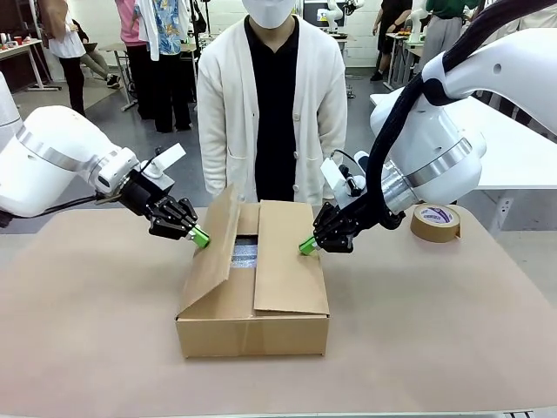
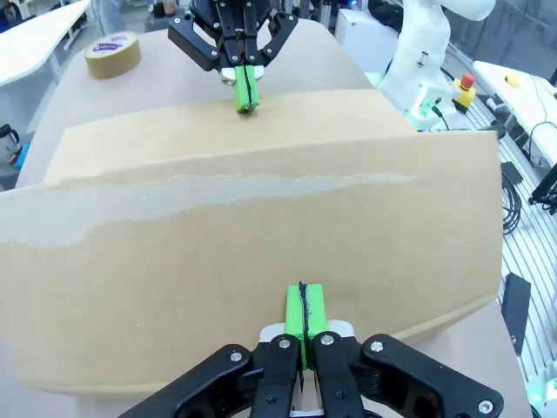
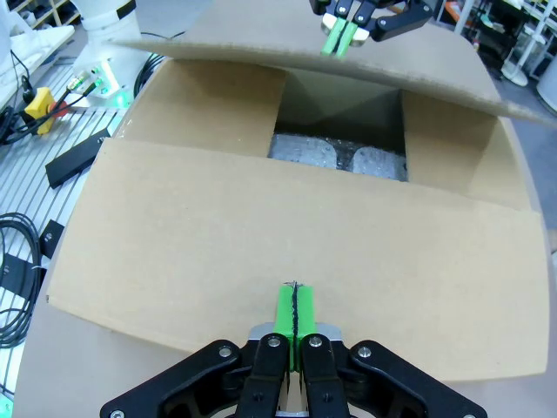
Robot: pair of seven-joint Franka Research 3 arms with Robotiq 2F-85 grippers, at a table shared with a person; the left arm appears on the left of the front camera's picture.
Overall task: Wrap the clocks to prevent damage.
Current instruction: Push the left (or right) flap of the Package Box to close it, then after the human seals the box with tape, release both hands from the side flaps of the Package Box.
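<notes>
Both sets of fingers are pinched fully closed, green pads together, nothing held between them.

Left gripper (image 1: 200, 237): my fingertips rest against the outer face of the left flap (image 1: 211, 254), which stands tilted up over the cardboard box (image 1: 252, 334). In the left wrist view that flap runs right across in front of the pads.

Right gripper (image 1: 307, 247): fingertips sit at the outer edge of the right flap (image 1: 288, 259), which lies nearly flat over the box. I can't tell whether they press on it or just touch it.

The two grippers face each other across the box, one on each side.

The bubble-wrapped bundle (image 3: 339, 158) is down inside the box. I see it through the gap between the flaps, straight ahead of the right fingertips and below the left ones. No clock face is visible.

The tape roll (image 1: 435, 223) is on the table (image 1: 96, 348), out behind the right gripper, well apart from the box.

A person (image 1: 271, 104) stands at the far side, just beyond the box.
</notes>
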